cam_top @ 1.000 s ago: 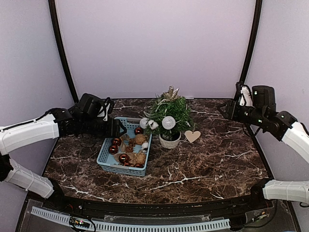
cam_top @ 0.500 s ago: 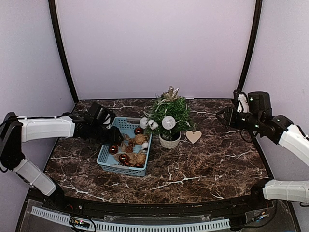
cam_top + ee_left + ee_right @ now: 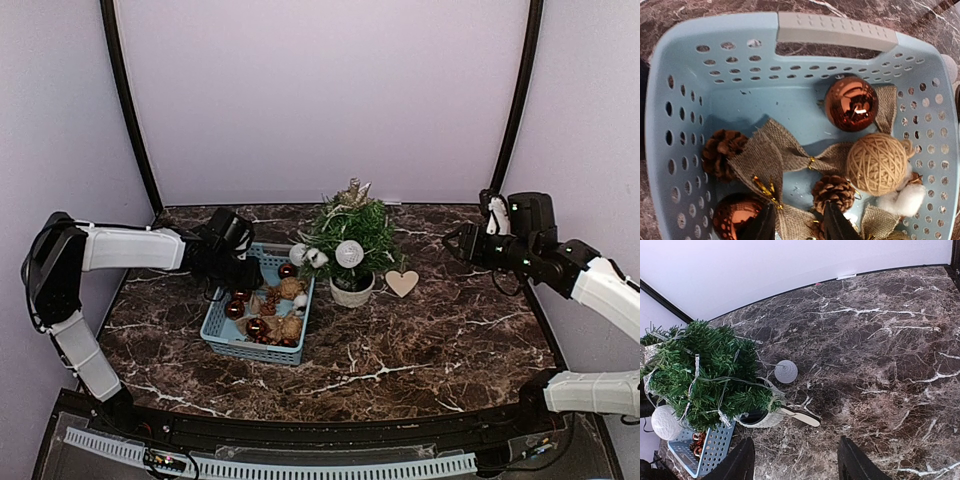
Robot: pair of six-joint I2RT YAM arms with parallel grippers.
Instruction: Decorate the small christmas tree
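Dark marbled counter (image 3: 880, 365). Left claw (image 3: 799, 207) low inside blue basket (image 3: 685, 60), fingers (image 3: 762, 225) close-set astride burlap bow (image 3: 772, 150), grip uncertain. Right claw (image 3: 796, 440) spread wide near small christmas tree (image 3: 710, 370).

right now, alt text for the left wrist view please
Looking down into a light blue perforated basket of ornaments: two copper-red baubles, a twine ball, pine cones, burlap bows and a cotton puff. The left gripper has its dark fingers apart at the bottom edge, either side of one bow's tail.
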